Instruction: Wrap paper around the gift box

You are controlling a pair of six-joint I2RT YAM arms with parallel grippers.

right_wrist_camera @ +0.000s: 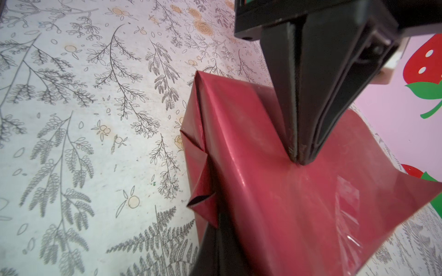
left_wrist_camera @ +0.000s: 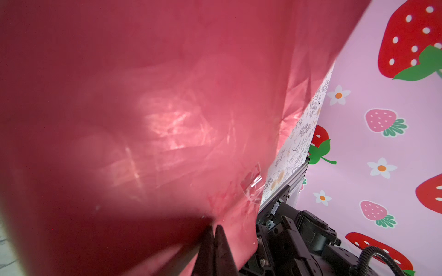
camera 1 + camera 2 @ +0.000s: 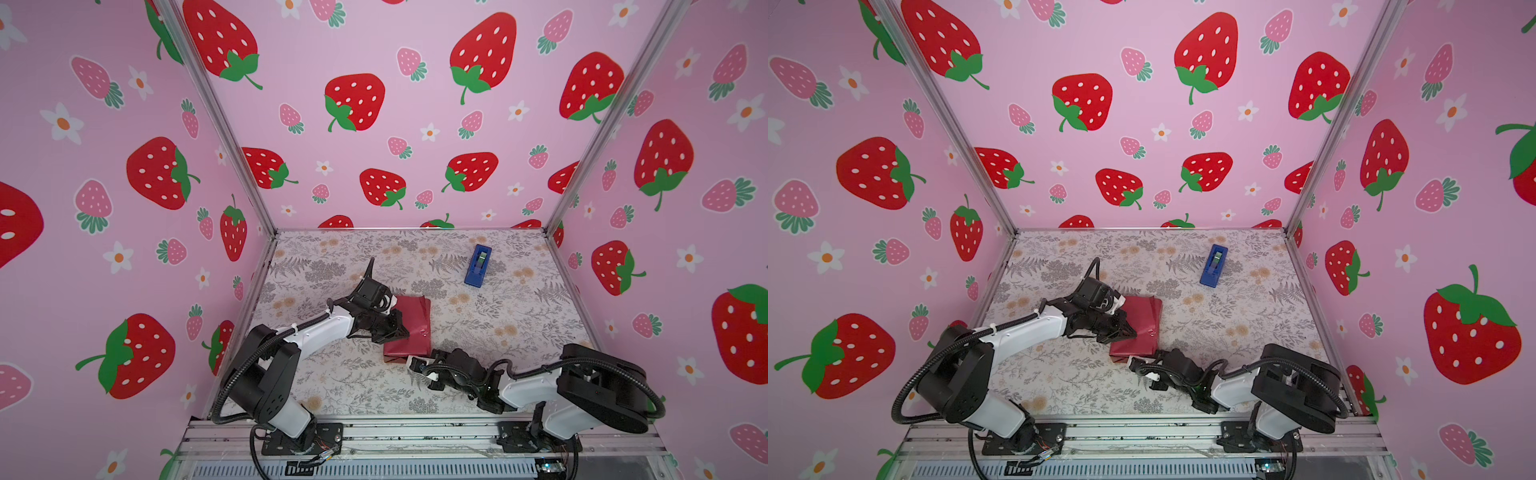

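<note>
Toward the middle of the table [image 3: 519, 332], the paper [image 3: 411, 320] encloses the gift box, unseen. My left gripper [image 3: 402, 332], jaws together, pins the top, I reckon, so my right gripper [image 3: 410, 361], also closed, can tuck the near-end fold.

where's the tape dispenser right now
In both top views the tape dispenser lies on the table, toward its far right corner, apart from and beyond the paper.
</note>
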